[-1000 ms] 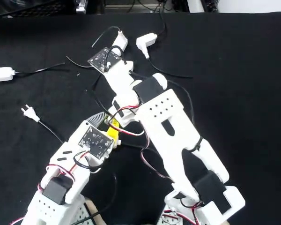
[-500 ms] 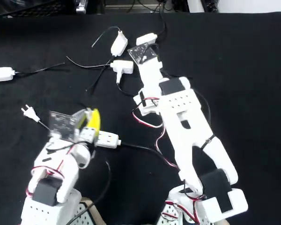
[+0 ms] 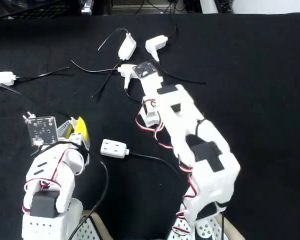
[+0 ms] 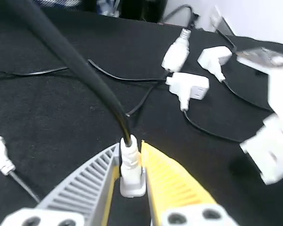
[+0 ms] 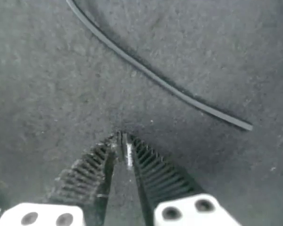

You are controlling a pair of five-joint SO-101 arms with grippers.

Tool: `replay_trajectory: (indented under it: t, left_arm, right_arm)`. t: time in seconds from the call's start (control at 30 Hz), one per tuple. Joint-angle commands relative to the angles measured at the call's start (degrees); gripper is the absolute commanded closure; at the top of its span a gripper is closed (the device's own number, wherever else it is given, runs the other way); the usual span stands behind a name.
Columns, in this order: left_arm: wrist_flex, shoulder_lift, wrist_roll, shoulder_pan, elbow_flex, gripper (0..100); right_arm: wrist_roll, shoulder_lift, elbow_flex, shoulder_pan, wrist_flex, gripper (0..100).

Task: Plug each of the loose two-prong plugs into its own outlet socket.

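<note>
While the left claw (image 4: 130,148) is closed on a white plug (image 4: 131,175), the plug's black lead (image 4: 70,56) rises from between the fingers and runs off past the camera. Seen from above, this arm is at the left of the black worktop (image 3: 260,75). The socket strip (image 3: 114,148) lies flat just beside it, between the two arms and apart from the plug.

The right arm stretches toward the far middle of the worktop, where three white adapters (image 3: 156,43) lie close together. The right claw (image 5: 121,138) points down at the cloth with its toothed fingers drawn together, gripping nothing that can be made out. A thin black cord (image 5: 156,79) runs across the cloth just beyond its tips. Another adapter (image 3: 2,78) sits well apart at the far left.
</note>
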Motion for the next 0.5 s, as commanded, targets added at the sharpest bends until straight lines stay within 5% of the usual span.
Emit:
replay_trajectory:
  t: [0.0, 0.23, 0.47]
  left_arm:
    - [1.67, 2.46, -3.78, 5.49, -2.77, 97]
    - [-2.99, 20.66, -5.80, 9.10, -7.43, 97]
    - [-10.55, 38.86, -0.53, 9.54, -12.53, 97]
  right_arm:
    - [-0.18, 0.48, -4.26, 1.23, 1.05, 98.6]
    - [-0.18, 0.48, -3.91, 1.23, 0.44, 98.6]
    - [-0.18, 0.48, -4.09, 1.14, 0.44, 98.6]
